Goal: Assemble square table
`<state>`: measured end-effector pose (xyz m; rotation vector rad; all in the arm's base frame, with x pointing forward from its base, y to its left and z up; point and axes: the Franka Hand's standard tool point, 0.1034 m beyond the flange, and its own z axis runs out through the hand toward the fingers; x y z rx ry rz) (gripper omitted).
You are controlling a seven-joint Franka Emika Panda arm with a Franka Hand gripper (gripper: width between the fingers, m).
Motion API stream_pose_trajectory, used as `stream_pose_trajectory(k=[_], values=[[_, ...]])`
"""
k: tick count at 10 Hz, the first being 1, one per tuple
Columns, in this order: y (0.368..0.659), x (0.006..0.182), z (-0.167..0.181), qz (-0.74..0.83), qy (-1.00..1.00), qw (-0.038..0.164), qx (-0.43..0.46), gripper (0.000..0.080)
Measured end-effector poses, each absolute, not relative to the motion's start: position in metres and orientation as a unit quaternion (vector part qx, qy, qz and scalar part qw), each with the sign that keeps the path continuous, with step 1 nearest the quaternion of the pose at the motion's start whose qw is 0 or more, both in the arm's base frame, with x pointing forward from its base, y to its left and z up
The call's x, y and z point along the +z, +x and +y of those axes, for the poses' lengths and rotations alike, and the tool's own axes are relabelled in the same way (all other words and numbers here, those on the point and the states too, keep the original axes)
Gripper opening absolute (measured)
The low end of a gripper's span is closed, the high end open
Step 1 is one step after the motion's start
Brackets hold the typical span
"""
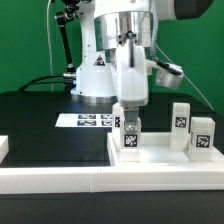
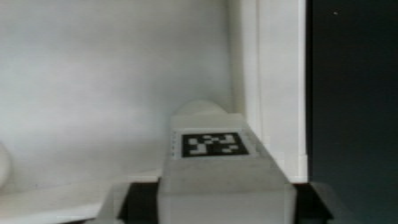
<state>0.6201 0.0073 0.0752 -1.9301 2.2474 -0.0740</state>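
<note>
While the arm hangs straight down over the black table (image 1: 40,110), its gripper (image 1: 130,108) sits directly above a small white leg (image 1: 130,135) that stands upright with a black-and-white tag on its face. From the exterior view the fingers (image 1: 128,100) reach down to the top of that leg, and the wrist view shows the same leg (image 2: 217,150) rising up between the two dark fingertips (image 2: 139,200), its tag facing the camera. The jaws look clenched on the leg, one pad at each side of it.

The leg stands over the square white top (image 1: 160,155), which lies flat near the front of the scene with its raised rim showing along the near edge. I cannot tell whether the leg's foot is touching the top's floor or hanging just above it. In the wrist view the top (image 2: 89,90) fills most of the frame as a pale surface, with its rim running as a lighter strip beside the dark table (image 2: 356,90).

Two more legs (image 1: 181,125) (image 1: 203,137) stand upright toward the exterior view's right, close beside each other, each showing a tag. They appear to rest on or just behind the top; the angle does not settle which.

Farther back on the table, to the exterior view's left of the held leg, lies the marker board (image 1: 88,121), flat, with its row of tags. A long white wall (image 1: 110,185) runs across the front edge of the scene.
</note>
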Motion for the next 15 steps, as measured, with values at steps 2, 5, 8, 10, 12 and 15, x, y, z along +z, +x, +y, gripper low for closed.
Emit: stream_pose_trajectory(k=[2, 5, 8, 10, 12, 15], values=[[0.6203, 0.0752, 0.0083, 0.798, -0.594, 0.098, -0.015, 0.029], [0.621, 0.074, 0.0093, 0.841, -0.532, 0.098, -0.008, 0.029], [0.6207, 0.0733, 0.0093, 0.827, -0.554, 0.097, -0.011, 0.05], [0.6192, 0.074, 0.0096, 0.764, -0.639, 0.087, -0.003, 0.0619], [0.6215, 0.0743, 0.0101, 0.739, -0.667, 0.092, -0.021, 0.0647], [0.6192, 0.0728, 0.0104, 0.648, -0.757, 0.079, -0.028, 0.0649]])
